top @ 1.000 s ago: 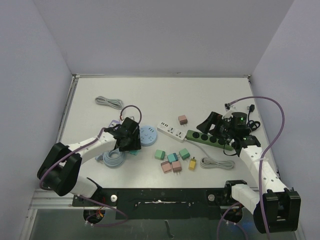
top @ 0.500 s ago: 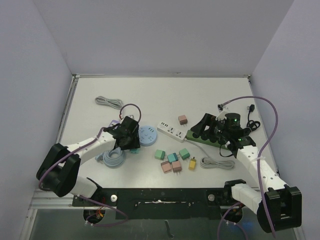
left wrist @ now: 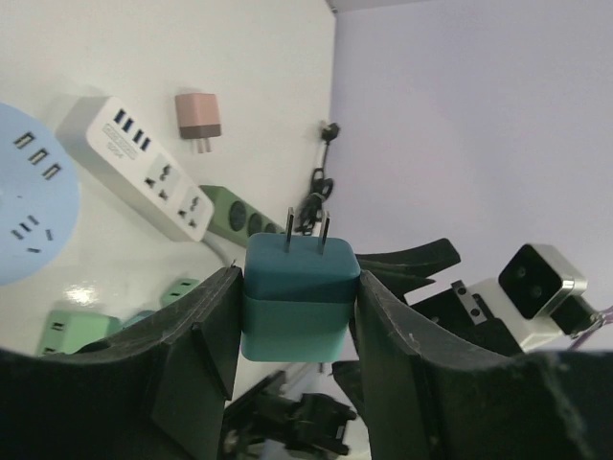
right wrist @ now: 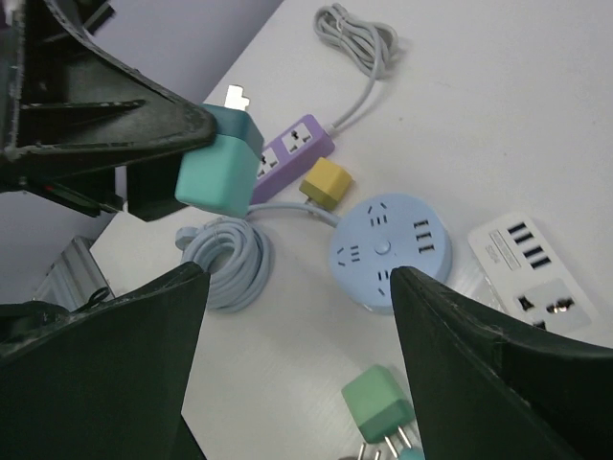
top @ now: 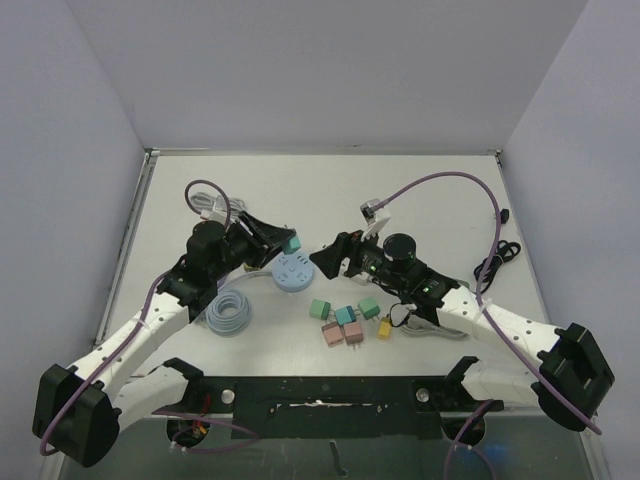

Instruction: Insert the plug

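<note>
White table [top: 420, 200], adapters [top: 345, 318] scattered; left hand [left wrist: 299, 316] clamped on teal plug [left wrist: 299, 278] near round blue socket [top: 293, 272]; right hand [right wrist: 299, 287] apart.

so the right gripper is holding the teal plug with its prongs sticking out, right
Not quite. It is the left gripper that holds the teal plug with its prongs sticking out, as the left wrist view shows. The right gripper is open and holds nothing.
</note>
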You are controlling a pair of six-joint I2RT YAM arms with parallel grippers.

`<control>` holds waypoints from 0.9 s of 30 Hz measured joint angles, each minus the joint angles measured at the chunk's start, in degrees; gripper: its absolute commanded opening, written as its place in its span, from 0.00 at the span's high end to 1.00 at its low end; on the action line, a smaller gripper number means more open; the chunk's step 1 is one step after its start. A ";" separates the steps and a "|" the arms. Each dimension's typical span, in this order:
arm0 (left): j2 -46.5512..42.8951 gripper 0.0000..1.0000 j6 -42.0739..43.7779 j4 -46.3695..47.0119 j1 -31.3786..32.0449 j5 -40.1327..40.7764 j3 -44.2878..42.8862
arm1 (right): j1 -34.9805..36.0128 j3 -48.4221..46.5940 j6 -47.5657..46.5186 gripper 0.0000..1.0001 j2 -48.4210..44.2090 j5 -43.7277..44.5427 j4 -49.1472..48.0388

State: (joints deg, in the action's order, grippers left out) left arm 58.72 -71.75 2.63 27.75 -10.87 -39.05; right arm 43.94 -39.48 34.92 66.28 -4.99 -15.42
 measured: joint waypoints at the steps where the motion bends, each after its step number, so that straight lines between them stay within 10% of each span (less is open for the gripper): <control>1: 0.02 0.61 -3.04 2.78 -0.98 -1.49 1.46 | 1.09 -1.16 -0.52 0.22 1.03 0.59 -0.61; 13: -0.83 0.61 -30.14 19.71 -2.29 -4.20 14.08 | 9.68 -9.49 -9.57 0.27 10.88 11.50 -5.11; 27: -3.41 0.61 -38.75 20.37 -2.23 -0.02 16.68 | 14.56 -11.87 -11.93 0.52 17.70 20.72 -7.43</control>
State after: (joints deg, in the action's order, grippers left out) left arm 55.31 -110.50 23.00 25.52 -10.90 -22.37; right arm 58.50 -51.35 22.98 83.99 15.73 -22.85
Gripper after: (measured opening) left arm 0.443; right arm 0.535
